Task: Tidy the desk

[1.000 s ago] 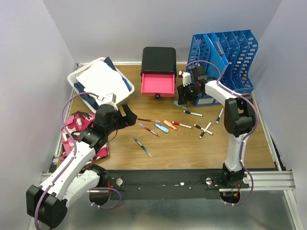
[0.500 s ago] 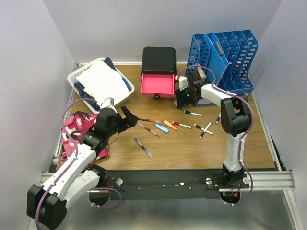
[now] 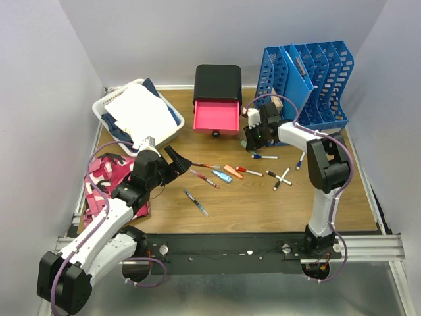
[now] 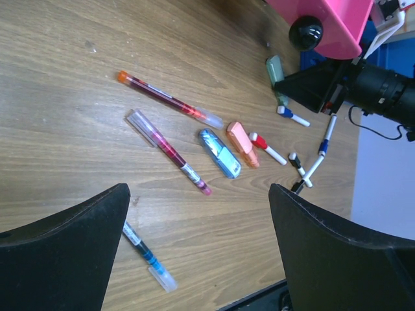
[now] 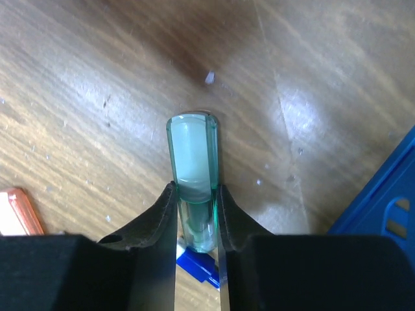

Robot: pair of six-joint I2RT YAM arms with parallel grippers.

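The wooden desk [image 3: 263, 204] holds scattered pens. My left gripper [image 3: 176, 160] is open and empty, low over the desk just left of a red pen [image 4: 165, 97], a purple pen [image 4: 170, 152], a blue item [image 4: 219, 152] and an orange item [image 4: 242, 144]. A blue pen [image 4: 146, 253] lies near its left finger [image 4: 65, 253]. My right gripper [image 3: 255, 137] is shut on a translucent green pen [image 5: 192, 162], held close above the desk in front of the blue file rack. The green pen also shows in the left wrist view [image 4: 277, 78].
A black drawer unit [image 3: 218, 83] with an open pink drawer [image 3: 216, 116] stands at the back. A blue file rack [image 3: 316, 72] is at back right, a white basket of papers [image 3: 138, 112] at back left, a pink patterned pouch [image 3: 105, 174] at left. Markers [image 3: 283, 176] lie right of centre.
My left gripper has moved right toward the scattered pens, still open. My right gripper has shifted slightly nearer with the green pen held.
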